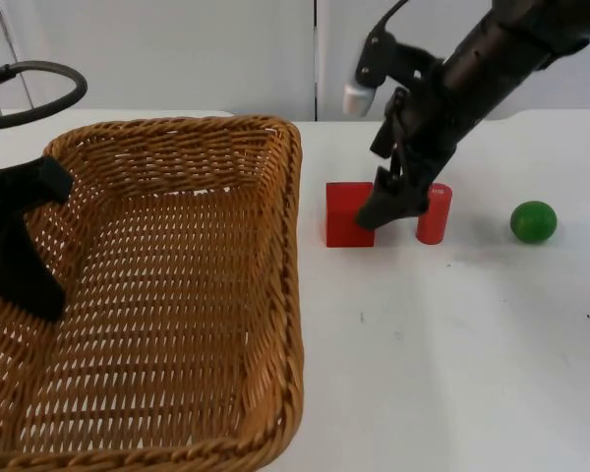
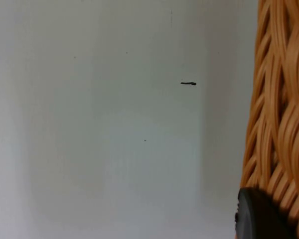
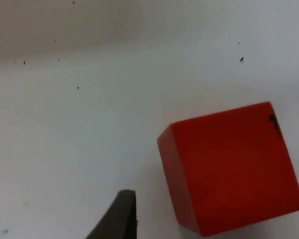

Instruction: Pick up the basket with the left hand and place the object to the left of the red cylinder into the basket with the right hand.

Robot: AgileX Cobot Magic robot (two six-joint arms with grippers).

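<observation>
- Right gripper: lowered over the middle of the table, its tip between the red cube and the red cylinder, above the cube's right side. Its fingers stand apart; the right wrist view shows one dark fingertip just beside the cube, not touching it.
- Task's thing: the red cube, standing on the table immediately left of the cylinder and just off the basket's right wall, not yet lifted.
- Step in hand, as judged: closing on the cube. To do it well, the fingers should straddle two opposite flat faces squarely, with the cube centred between them. The cylinder stands close on the right, so the outer finger should descend in the narrow gap without tipping it.
- Left gripper: at the basket's left wall near the table's left edge, clamped on the wicker rim; the left wrist view shows a fingertip against the weave.
- Basket: large, woven, open-topped, occupying the table's left half; nothing lies inside it.
- Green ball: toward the table's right edge, well apart from the cylinder; not part of the step.
</observation>
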